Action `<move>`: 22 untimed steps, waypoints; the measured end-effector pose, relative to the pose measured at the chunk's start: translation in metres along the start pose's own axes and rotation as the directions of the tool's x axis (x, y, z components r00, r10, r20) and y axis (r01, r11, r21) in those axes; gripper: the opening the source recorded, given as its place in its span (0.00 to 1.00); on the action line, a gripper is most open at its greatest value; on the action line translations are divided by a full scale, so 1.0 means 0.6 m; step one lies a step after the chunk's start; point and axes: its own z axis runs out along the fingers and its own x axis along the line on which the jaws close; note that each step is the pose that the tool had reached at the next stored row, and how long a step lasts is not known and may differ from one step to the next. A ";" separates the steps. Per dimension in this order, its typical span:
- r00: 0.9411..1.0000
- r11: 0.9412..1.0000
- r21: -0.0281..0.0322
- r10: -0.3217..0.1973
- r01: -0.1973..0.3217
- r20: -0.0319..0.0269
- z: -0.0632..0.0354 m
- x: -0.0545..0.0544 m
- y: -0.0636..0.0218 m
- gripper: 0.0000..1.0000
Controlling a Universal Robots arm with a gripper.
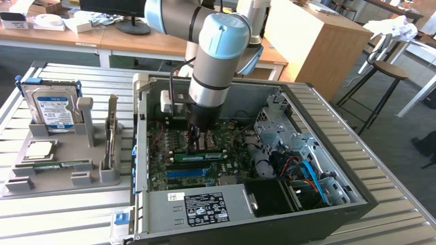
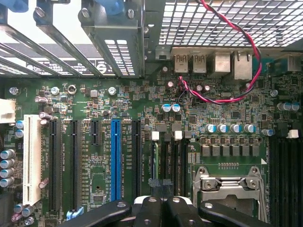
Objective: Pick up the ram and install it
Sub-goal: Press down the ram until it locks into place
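1. The ram [image 1: 199,155] is seen in the exterior view as a thin green stick lying flat-edged across the motherboard [image 1: 204,168] inside the open computer case [image 1: 327,153], just beneath the gripper [image 1: 199,145].
2. The gripper is lowered into the case, directly above the ram; its black fingers [image 2: 156,210] are pressed together. The ram is not pinched between them.
3. In the wrist view the fingertips are seen closed over the black memory slots [image 2: 173,161], beside the metal processor socket [image 2: 229,182].
4. A long blue slot [image 2: 116,158] is seen on the board, with black slots on either side and a white slot [image 2: 32,161] further off.
5. A red and black cable [image 2: 236,90] is looped over the board near the rear ports [image 2: 213,64].
6. On the metal table [image 1: 68,214], at the exterior view's left, a grey holder tray [image 1: 61,173] is set beside the case. A hard drive [image 1: 53,109] is stood upright in it, an upright card [image 1: 111,130] is held at its edge, and a processor chip [image 1: 38,150] is laid flat.
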 end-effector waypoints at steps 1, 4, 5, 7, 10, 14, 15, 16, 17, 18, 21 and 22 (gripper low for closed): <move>1.000 1.000 0.000 0.000 0.000 0.000 0.000 0.000 0.000 0.10; 1.000 1.000 0.000 0.000 0.000 0.000 0.001 0.000 0.000 0.10; 1.000 1.000 0.000 0.000 0.000 0.000 0.001 0.000 0.000 0.10; 1.000 1.000 0.000 0.000 0.000 0.000 0.001 0.000 0.000 0.10; 1.000 1.000 0.000 0.000 0.000 0.000 0.001 0.000 0.000 0.10; 1.000 1.000 0.000 0.000 0.000 0.000 0.002 0.000 0.000 0.10; 1.000 1.000 0.000 0.000 0.000 0.000 0.002 0.000 0.000 0.10; 1.000 1.000 0.000 0.000 0.000 0.000 0.002 0.000 0.000 0.10; 1.000 1.000 0.000 0.000 0.000 0.000 0.002 0.000 0.000 0.10; 1.000 1.000 0.000 0.000 0.000 0.000 0.002 0.000 0.000 0.10; 1.000 1.000 0.000 0.000 0.000 0.001 0.001 0.000 0.000 0.10; 1.000 1.000 0.001 0.000 0.000 0.002 0.000 0.000 0.000 0.10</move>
